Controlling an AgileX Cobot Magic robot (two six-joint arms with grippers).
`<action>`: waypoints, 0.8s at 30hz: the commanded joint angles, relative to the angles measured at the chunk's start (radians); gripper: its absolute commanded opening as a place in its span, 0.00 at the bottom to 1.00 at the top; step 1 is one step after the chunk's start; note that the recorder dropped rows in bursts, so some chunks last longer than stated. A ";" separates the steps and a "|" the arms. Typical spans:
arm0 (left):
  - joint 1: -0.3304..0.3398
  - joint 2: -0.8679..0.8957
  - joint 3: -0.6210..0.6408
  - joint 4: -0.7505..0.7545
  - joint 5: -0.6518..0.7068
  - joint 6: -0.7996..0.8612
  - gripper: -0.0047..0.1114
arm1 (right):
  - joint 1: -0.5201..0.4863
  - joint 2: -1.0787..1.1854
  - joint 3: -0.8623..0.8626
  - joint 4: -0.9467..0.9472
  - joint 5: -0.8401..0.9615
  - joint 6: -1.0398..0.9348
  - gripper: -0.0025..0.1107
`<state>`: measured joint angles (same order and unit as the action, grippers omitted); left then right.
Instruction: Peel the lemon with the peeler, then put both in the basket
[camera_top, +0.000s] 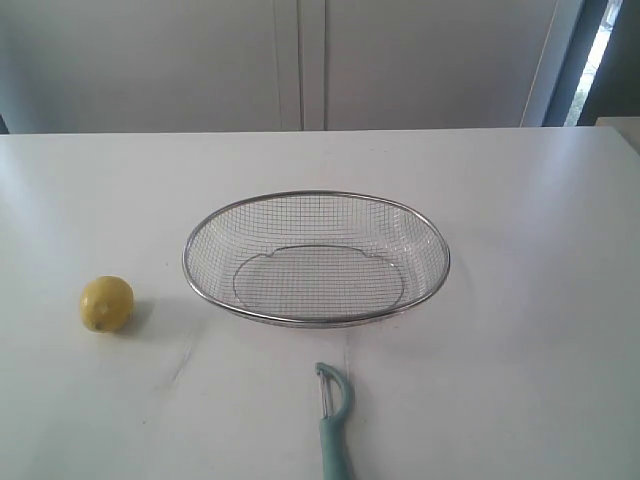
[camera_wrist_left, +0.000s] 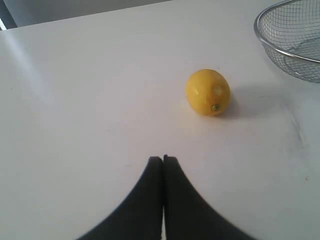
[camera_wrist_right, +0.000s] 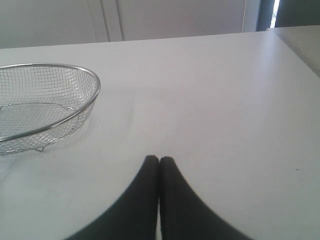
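The yellow lemon (camera_top: 106, 304) rests on the white table left of the wire mesh basket (camera_top: 316, 258). A teal peeler (camera_top: 335, 420) lies near the table's front edge, just in front of the basket, head toward it. No gripper shows in the exterior view. In the left wrist view my left gripper (camera_wrist_left: 163, 159) is shut and holds nothing, with the lemon (camera_wrist_left: 208, 92) some way ahead of it and the basket rim (camera_wrist_left: 280, 50) at the corner. My right gripper (camera_wrist_right: 159, 159) is also shut and holds nothing, beside the basket (camera_wrist_right: 45, 107). The basket holds nothing.
The white table (camera_top: 530, 300) stretches to a pale wall with cabinet doors (camera_top: 300, 60) behind. A dark window strip (camera_top: 610, 50) stands at the back right. The table's far right edge (camera_wrist_right: 295, 45) shows in the right wrist view.
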<state>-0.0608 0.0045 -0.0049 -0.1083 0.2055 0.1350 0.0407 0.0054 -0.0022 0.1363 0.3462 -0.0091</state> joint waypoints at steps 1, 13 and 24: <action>0.001 -0.004 0.005 -0.002 0.006 0.000 0.04 | 0.002 -0.005 0.002 -0.002 -0.020 0.009 0.02; 0.001 -0.004 0.005 -0.002 0.006 0.000 0.04 | 0.002 -0.005 0.002 -0.002 -0.265 0.009 0.02; 0.001 -0.004 0.005 -0.002 0.006 0.000 0.04 | 0.002 -0.005 0.002 -0.002 -0.630 -0.036 0.02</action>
<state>-0.0608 0.0045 -0.0049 -0.1083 0.2055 0.1350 0.0407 0.0054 -0.0022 0.1363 -0.1924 -0.0073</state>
